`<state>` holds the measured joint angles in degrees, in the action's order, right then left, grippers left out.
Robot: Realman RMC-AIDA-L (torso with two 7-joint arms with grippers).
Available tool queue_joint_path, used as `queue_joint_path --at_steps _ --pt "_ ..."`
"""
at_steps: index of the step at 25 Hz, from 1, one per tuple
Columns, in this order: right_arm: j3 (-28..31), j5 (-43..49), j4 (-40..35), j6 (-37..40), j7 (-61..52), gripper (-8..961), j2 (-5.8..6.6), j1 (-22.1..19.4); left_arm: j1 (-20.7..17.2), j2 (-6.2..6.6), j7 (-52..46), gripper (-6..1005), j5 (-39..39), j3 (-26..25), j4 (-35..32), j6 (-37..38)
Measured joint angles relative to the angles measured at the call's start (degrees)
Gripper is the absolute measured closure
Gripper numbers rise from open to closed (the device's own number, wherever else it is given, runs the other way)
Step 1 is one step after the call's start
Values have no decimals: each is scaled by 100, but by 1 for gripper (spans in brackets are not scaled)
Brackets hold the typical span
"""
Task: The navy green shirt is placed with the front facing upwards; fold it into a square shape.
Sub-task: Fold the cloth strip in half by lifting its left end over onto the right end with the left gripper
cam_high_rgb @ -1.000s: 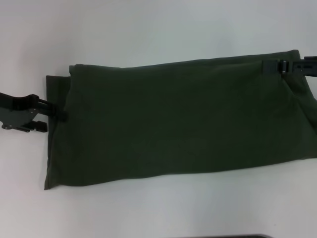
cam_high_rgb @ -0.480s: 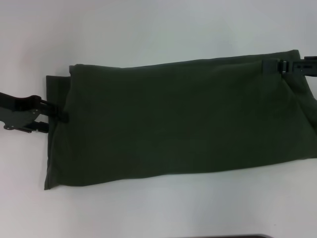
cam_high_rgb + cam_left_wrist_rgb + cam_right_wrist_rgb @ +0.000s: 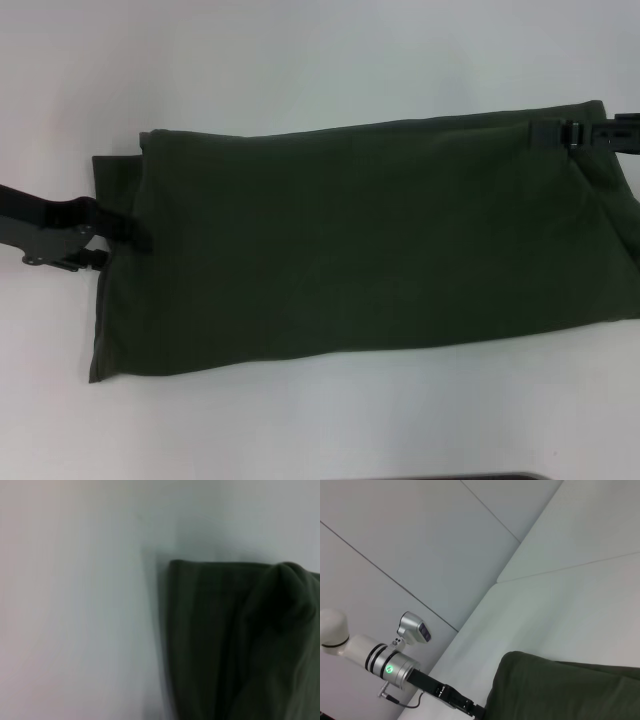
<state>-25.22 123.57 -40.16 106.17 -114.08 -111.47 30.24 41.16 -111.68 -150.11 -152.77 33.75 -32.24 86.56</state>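
The navy green shirt [image 3: 370, 240] lies folded into a long band across the white table [image 3: 300, 60], plain side up, with no lettering or collar showing. My left gripper [image 3: 130, 238] is at the band's left end, open at the cloth edge, one finger lying over the top layer. In the left wrist view the shirt [image 3: 225, 645] bunches up into a small hump near that gripper. My right gripper [image 3: 547, 133] is at the far right corner of the band, part open above the edge there. The right wrist view shows the shirt [image 3: 570, 690] close below and the left arm [image 3: 385, 667] farther off.
Bare white tabletop surrounds the shirt on the far side, at the left and along the near edge [image 3: 300, 430]. A dark strip [image 3: 480, 477] shows at the very front. The shirt's right end runs out of the head view.
My left gripper has slid a little to the right, farther in over the shirt's left end. The right gripper and the rest of the shirt have stayed put.
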Motion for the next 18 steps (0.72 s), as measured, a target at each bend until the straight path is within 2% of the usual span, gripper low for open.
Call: queue_joint_path --at_steps 18 --pt "0 0 0 0 0 338 12 19 239 -180 106 351 12 63 -10 179"
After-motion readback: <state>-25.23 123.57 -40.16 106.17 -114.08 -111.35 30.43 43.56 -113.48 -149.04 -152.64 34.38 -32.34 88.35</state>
